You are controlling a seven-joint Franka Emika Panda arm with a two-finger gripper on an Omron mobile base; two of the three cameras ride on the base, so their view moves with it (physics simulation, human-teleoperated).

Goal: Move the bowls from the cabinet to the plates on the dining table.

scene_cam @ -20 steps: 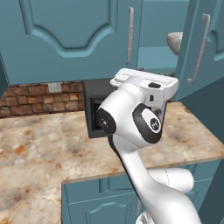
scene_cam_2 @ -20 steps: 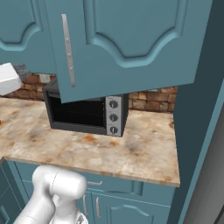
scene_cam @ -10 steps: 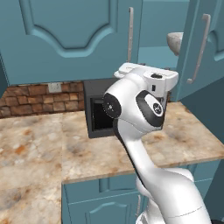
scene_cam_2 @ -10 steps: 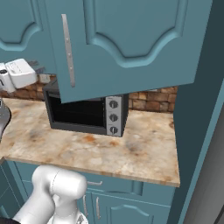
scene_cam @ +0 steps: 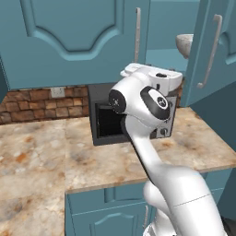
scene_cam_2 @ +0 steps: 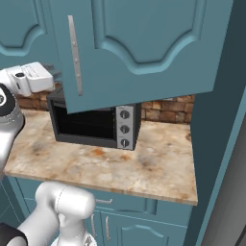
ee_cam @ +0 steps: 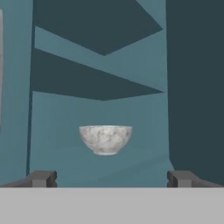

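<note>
up on the teal shelf (ee_cam: 65,157) inside the cabinet (scene_cam: 166,27), the grey-white marbled bowl (ee_cam: 105,139) sits upright, seen head-on in the hand view between the two dark fingertips (ee_cam: 41,178) that rise far apart at the bottom corners. the gripper (ee_cam: 111,179) is spread wide and holds nothing; the bowl is beyond it, not touching either tip. in the left base view the same bowl (scene_cam: 185,44) peeks out at the upper right, partly hidden by the open cabinet door (scene_cam: 213,50) with its long silver bar handle (scene_cam: 210,50), while the white arm (scene_cam: 147,120) bends up in front of a black microwave (scene_cam: 103,122) standing on the beige marbled counter (scene_cam: 46,156). a brick backsplash (scene_cam: 32,101) runs behind the counter. from the right base view the white hand (scene_cam_2: 30,79) sits at the left edge, level with the lower edge of the swung-open door (scene_cam_2: 144,48), above the microwave (scene_cam_2: 93,122).
</note>
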